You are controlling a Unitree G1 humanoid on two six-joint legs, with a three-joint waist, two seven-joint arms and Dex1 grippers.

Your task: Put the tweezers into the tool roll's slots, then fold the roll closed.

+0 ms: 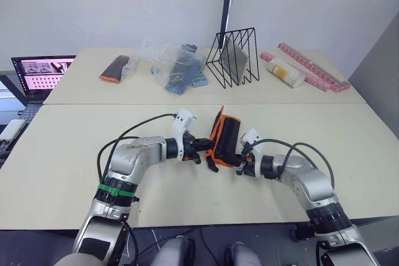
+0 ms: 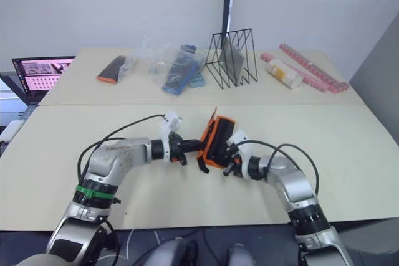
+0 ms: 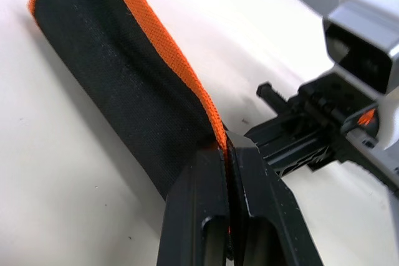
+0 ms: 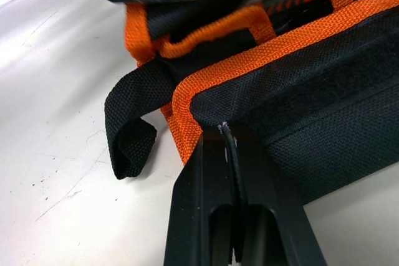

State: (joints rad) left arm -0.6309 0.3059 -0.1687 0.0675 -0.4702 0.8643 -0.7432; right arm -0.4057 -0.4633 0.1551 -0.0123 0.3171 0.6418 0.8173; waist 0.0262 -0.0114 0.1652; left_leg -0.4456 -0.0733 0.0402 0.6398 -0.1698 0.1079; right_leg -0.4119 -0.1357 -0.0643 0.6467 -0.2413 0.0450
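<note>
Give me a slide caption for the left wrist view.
Left gripper pinches the tool roll by its orange edge.

Silver arms, black cables, green band apparently on left forearm (image 1: pixel 116 189).

Two beige desks (image 1: pixel 93 123) stand one behind the other before a plain white wall (image 1: pixel 124 4); a laptop (image 1: pixel 40 73) glows far left.
</note>
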